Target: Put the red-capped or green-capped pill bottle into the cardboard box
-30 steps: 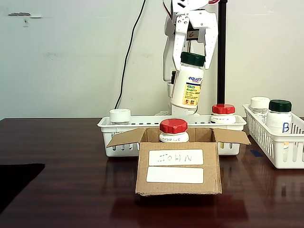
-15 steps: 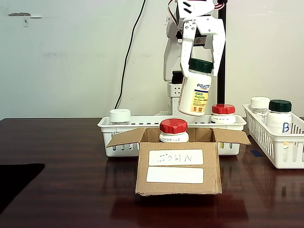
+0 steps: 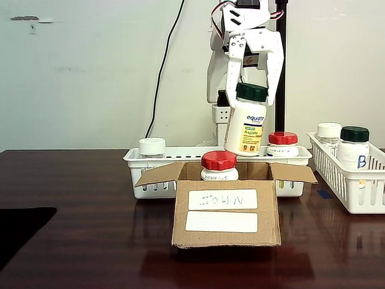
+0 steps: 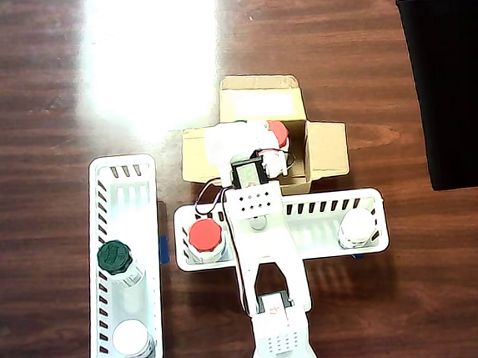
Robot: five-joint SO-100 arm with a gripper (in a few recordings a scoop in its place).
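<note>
Where the dark table [image 3: 78,241] comes nearest the fixed view, the cardboard box [image 3: 226,220] stands with its flaps spread and its "JOHN" label facing forward; a red-capped bottle [image 3: 219,165] already sits inside on the left. Above the box's right half hangs the pill bottle [image 3: 245,123], green cap up, tilted slightly, its base just over the rim. The end effector [image 3: 253,90] is clamped on it, one white finger on each side of the cap and neck. Behind the box lies a white slotted basket [image 3: 137,161] with a white-capped bottle [image 3: 151,146] and another red-capped one [image 3: 283,144]. The pill bottle looks light, rigid and smooth-sided, so it could slip; holding at the ridged cap seems the surest place. From overhead, the arm [image 4: 262,252] reaches across the basket, covering the box's opening.
</note>
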